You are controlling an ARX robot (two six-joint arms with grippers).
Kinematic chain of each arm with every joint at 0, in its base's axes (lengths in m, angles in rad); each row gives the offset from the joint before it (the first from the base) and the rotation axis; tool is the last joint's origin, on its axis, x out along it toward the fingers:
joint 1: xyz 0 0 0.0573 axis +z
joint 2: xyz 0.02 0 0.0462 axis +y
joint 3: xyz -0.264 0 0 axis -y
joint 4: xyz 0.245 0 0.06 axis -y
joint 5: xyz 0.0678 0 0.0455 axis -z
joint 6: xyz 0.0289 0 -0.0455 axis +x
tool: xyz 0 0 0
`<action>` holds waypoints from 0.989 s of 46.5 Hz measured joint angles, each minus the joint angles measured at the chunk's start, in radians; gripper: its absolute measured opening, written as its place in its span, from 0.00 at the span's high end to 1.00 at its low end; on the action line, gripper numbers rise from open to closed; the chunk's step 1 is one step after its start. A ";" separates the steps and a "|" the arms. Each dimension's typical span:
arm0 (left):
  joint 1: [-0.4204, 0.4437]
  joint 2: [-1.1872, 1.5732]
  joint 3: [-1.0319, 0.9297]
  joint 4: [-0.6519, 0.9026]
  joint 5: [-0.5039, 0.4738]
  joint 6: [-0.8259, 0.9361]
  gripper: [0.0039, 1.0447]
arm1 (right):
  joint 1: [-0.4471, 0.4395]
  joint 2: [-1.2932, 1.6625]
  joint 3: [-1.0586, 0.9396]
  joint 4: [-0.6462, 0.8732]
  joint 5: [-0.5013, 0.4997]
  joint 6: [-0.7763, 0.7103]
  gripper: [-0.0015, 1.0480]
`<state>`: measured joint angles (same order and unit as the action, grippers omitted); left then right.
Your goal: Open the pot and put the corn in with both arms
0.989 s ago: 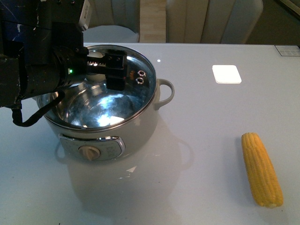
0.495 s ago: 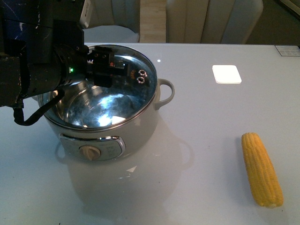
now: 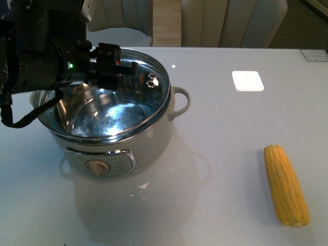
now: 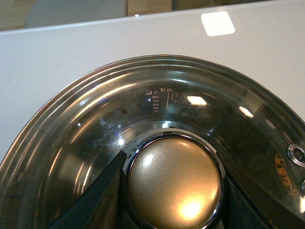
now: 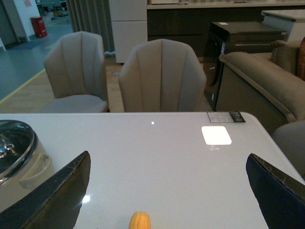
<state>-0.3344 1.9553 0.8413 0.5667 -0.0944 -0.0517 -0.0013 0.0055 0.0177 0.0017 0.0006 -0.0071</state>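
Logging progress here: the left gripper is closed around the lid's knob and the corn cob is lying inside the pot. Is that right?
Not quite. The corn cob is not inside the pot; it lies on the table, well off to the pot's right, as the front view shows. The left gripper is closed around the lid's knob, as you said.
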 joint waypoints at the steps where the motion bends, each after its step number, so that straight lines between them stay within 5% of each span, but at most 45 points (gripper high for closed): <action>1: 0.001 -0.003 0.001 -0.002 0.000 0.000 0.57 | 0.000 0.000 0.000 0.000 0.000 0.000 0.08; 24: 0.117 -0.183 0.008 -0.050 0.019 0.045 0.57 | 0.000 0.000 0.000 0.000 0.000 0.000 0.08; 33: 0.270 -0.269 -0.100 -0.005 0.058 0.075 0.57 | 0.000 0.000 0.000 0.000 0.000 0.000 0.08; 46: 0.615 -0.225 -0.222 0.133 0.146 0.108 0.57 | 0.000 0.000 0.000 0.000 0.000 0.000 0.08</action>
<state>0.2806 1.7306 0.6189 0.6994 0.0521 0.0566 -0.0013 0.0055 0.0177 0.0017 0.0006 -0.0071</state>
